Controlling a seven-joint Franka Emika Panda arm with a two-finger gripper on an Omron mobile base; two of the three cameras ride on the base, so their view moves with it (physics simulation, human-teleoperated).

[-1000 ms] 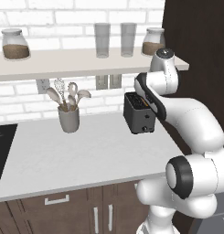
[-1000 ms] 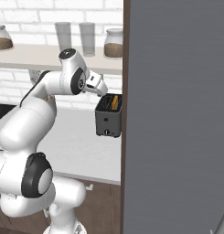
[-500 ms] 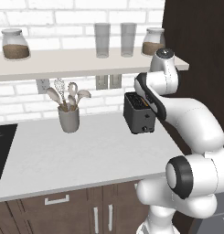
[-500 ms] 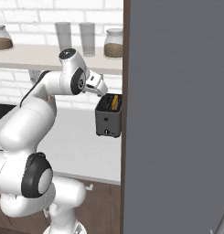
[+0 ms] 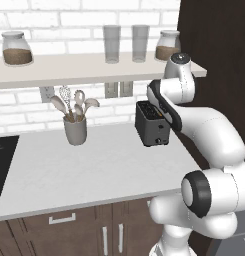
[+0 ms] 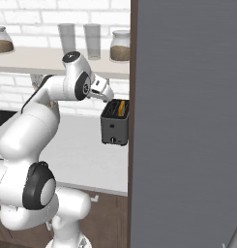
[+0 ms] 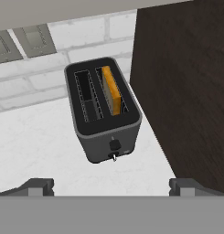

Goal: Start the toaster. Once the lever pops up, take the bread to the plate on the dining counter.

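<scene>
The black toaster point(image 5: 153, 127) point(image 6: 114, 127) point(image 7: 104, 109) stands on the white worktop by the brick wall, close against a dark tall cabinet. One slice of bread point(image 7: 112, 89) point(image 6: 121, 107) sits upright in its right slot; the left slot is empty. A small lever knob shows low on the toaster's front. My gripper point(image 7: 112, 186) point(image 6: 103, 91) hovers above the toaster and a little in front of it, looking down at it. It is open, with nothing between its fingers. The plate and the dining counter are out of view.
A dark cabinet wall point(image 5: 214, 50) rises just right of the toaster. Above hangs a shelf point(image 5: 69, 67) with two glasses and two jars. A grey utensil cup point(image 5: 75, 131) stands to the left, and a black cooktop point(image 5: 1, 165) lies at the far left.
</scene>
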